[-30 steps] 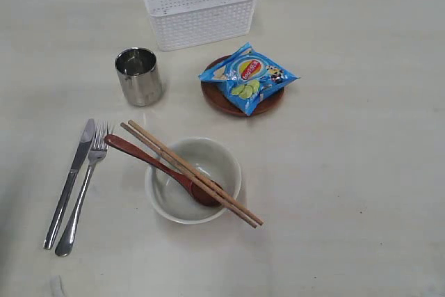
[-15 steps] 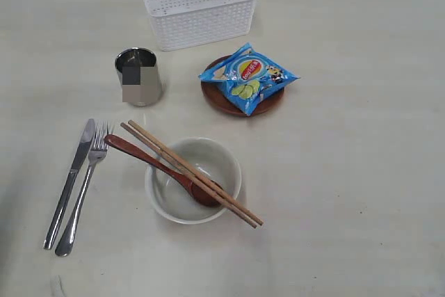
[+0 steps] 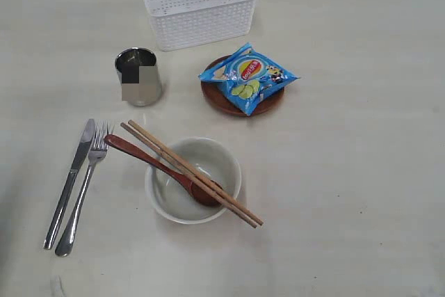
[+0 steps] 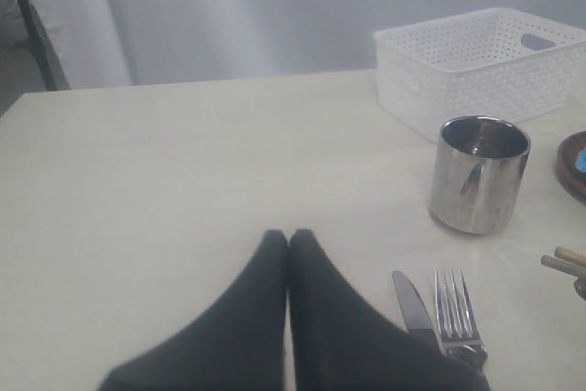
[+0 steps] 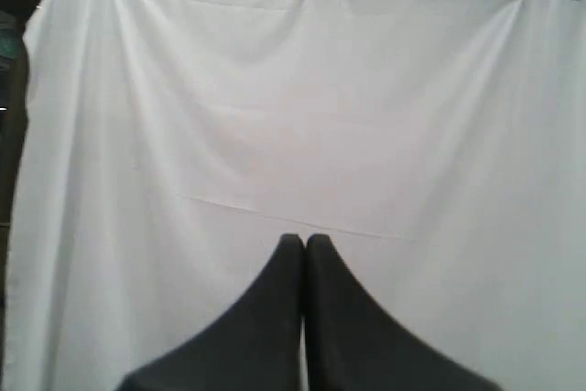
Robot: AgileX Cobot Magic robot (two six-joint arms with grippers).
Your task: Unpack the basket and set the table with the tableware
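One basket (image 3: pixel 197 5) sits at the table's (image 3: pixel 348 172) 12 o'clock. Around the one bowl (image 3: pixel 169 204) are one cup (image 3: pixel 138 76) at 11 o'clock, one plate (image 3: pixel 214 99) under one chip bag (image 3: pixel 248 78) at 1, and one knife (image 3: pixel 69 182) and one fork (image 3: pixel 83 193) at 9. One spoon (image 3: pixel 149 160) and two chopsticks (image 3: pixel 167 151) lie across the bowl. The left hand (image 4: pixel 288 237) and right hand (image 5: pixel 304 240) are clenched, empty.

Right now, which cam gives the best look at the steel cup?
Left wrist view: the steel cup stands whole, rim and side wall sharp. The exterior view sees it from above, a blocky blur covering part of its side. The right wrist view shows only a white curtain, no cup.
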